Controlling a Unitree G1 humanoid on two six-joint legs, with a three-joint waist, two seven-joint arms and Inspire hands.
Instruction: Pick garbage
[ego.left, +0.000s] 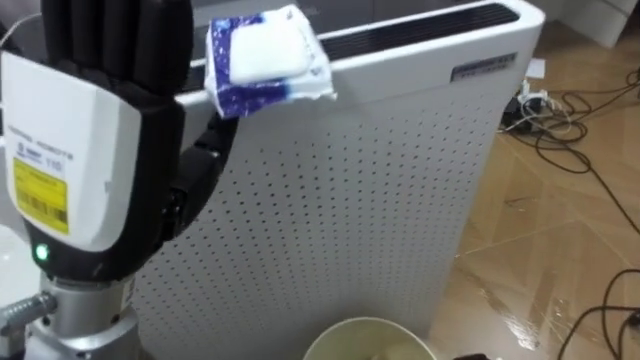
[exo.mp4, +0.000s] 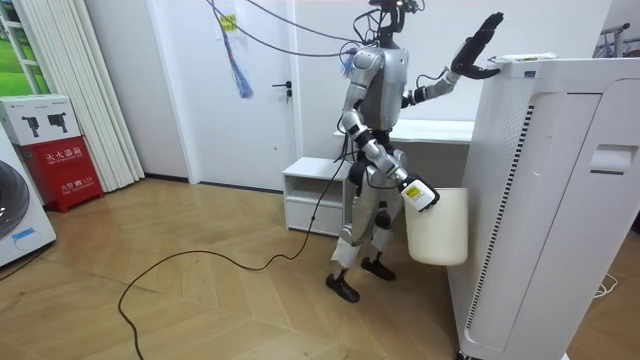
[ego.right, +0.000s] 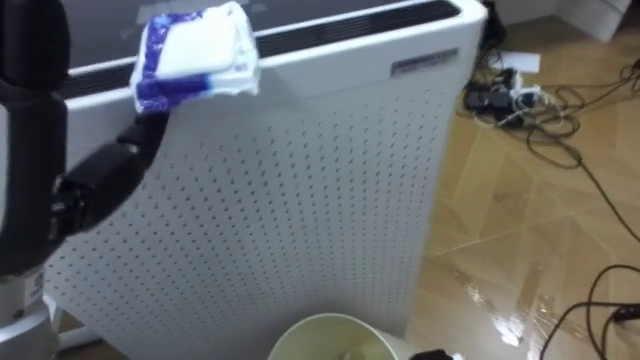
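Looking down from the head camera, I have my left hand (ego.left: 90, 150) raised with its back to me. Its fingers (ego.left: 110, 40) stand straight and open, gripping nothing. The garbage, a crumpled blue-and-white plastic packet (ego.left: 265, 55), sits to the right of those fingers on the top front edge of the tall white perforated appliance (ego.left: 350, 220), and its lower lip hangs over that edge. The thumb reaches out sideways beneath it, and its tip looks to be touching or just under the packet's near left corner; I cannot tell which. The packet's long axis runs roughly along the appliance's edge, away from the fingers towards the right. My left hand is by far the nearer one, so I judge the pick falls to it: the fingers need to tip forward and over the packet from its left end while the thumb closes from below. My right hand (exo.mp4: 418, 193) is well below, at the rim of the cream round plastic bucket (ego.left: 345, 325), and I cannot tell how it grips.
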